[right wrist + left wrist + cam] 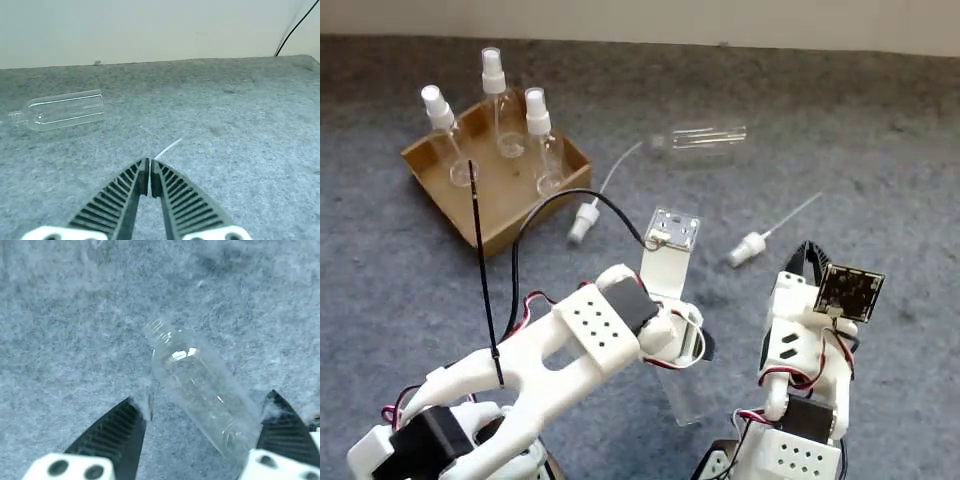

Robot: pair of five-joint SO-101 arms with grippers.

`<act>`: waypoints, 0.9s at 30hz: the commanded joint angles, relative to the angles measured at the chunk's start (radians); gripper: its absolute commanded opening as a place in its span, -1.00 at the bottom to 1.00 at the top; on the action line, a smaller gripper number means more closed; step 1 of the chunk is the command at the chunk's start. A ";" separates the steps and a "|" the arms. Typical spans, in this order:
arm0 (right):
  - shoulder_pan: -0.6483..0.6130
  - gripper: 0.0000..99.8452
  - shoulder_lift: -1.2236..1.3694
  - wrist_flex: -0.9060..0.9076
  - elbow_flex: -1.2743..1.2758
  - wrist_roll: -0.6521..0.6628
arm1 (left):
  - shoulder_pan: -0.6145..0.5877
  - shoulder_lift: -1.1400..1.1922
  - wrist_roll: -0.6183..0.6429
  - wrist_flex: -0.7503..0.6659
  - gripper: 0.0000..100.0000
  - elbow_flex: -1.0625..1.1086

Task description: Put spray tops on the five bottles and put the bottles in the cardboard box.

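High view puts the brown cardboard box [535,222] at the table's upper left, with three capped clear bottles [542,140] standing inside. My left gripper [202,396] is spread wide, straddling an uncapped clear plastic bottle [195,375] lying on grey carpet [60,340]; I cannot tell whether they touch. My right gripper [150,167] is closed on nothing, its tips beside a thin white spray-top tube [167,149].

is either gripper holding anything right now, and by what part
Nothing is held. The left gripper is open, astride the base end of an uncapped bottle lying on the carpet. The right gripper is shut on nothing.
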 commanded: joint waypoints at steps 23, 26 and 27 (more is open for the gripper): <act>0.010 -0.98 -0.012 -0.025 0.088 0.014 | -0.061 -0.002 0.014 -0.199 -0.42 0.203; 0.010 -0.98 -0.012 -0.025 0.088 0.014 | -0.054 -0.002 0.014 -0.261 -0.42 0.248; 0.010 -0.98 -0.012 -0.025 0.088 0.014 | -0.054 -0.002 0.014 -0.269 -0.42 0.254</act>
